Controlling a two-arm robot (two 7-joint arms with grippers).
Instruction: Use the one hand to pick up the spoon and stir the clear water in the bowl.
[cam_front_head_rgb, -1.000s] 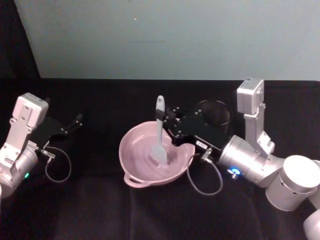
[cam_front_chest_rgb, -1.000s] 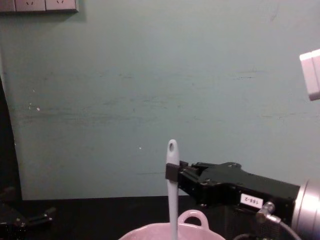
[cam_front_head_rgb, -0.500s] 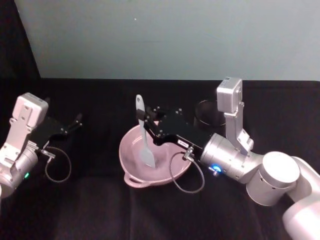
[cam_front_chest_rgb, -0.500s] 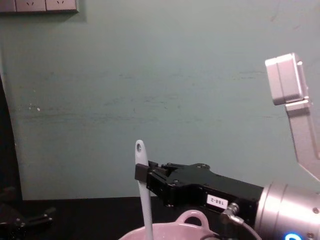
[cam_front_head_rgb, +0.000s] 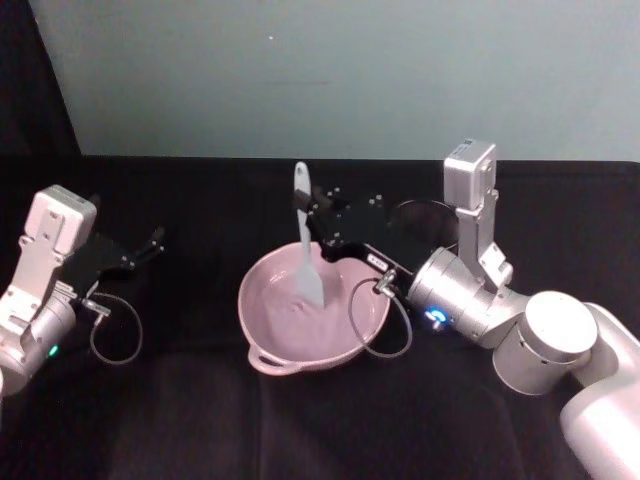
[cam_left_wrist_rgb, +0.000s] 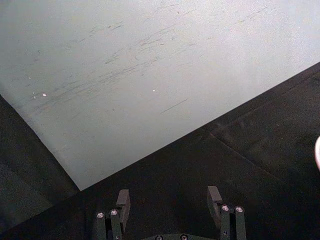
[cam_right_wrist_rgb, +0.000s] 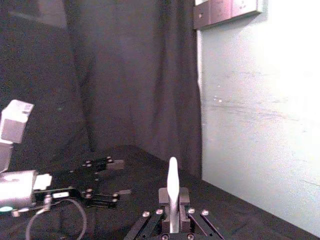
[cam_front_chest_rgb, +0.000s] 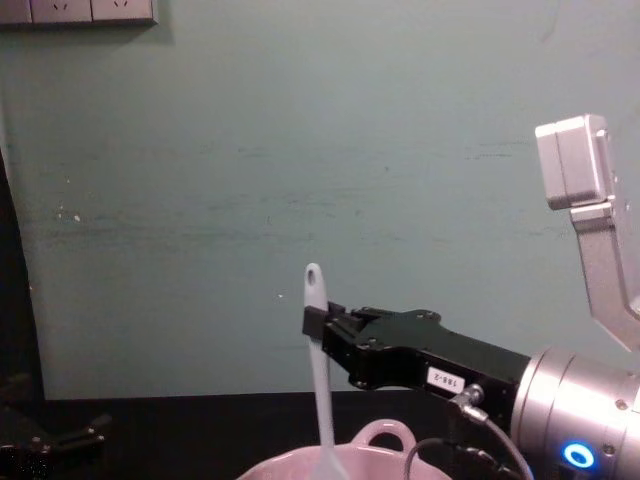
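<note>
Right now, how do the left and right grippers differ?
Grip: the right gripper is shut on the spoon handle; the left gripper is open and holds nothing.
Place: the right gripper is over the bowl, with the spoon head down in it; the left gripper sits off to the left, apart from the bowl.
Both are black, on silver wrists.
</note>
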